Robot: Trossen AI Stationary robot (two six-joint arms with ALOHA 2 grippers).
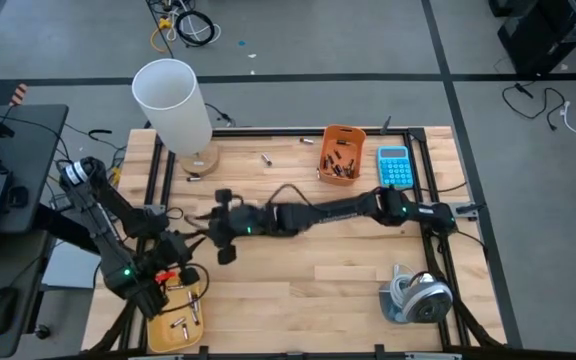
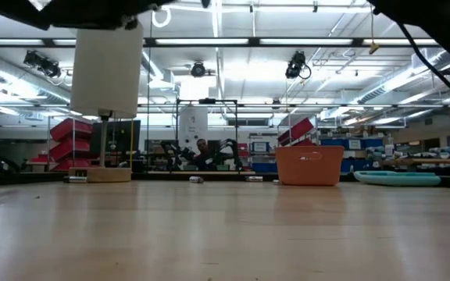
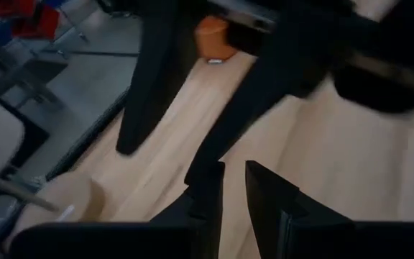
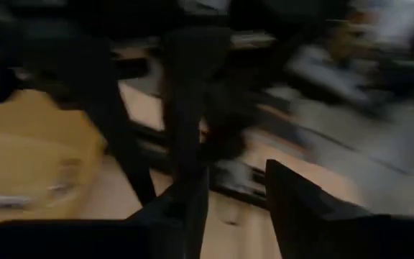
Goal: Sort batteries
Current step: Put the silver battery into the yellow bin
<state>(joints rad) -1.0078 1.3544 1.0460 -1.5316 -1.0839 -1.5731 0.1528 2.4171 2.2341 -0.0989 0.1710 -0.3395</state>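
The batteries [image 1: 340, 166] sit in the orange bin [image 1: 340, 152]; more lie in the yellow tray [image 1: 183, 318]; both the left gripper [image 3: 233, 188] and right gripper [image 4: 236, 188] hold nothing, fingers a little apart.

The right arm [image 1: 328, 212] lies stretched across the middle of the worktop [image 1: 348, 285] like a long bar. In front of it the wood is bare and wide. The left arm [image 1: 108, 215] crowds the yellow tray [image 1: 196, 330] at the near left corner. At the back stand a white lamp [image 1: 173, 105], an orange bin [image 1: 341, 135] and a blue calculator [image 1: 395, 166].
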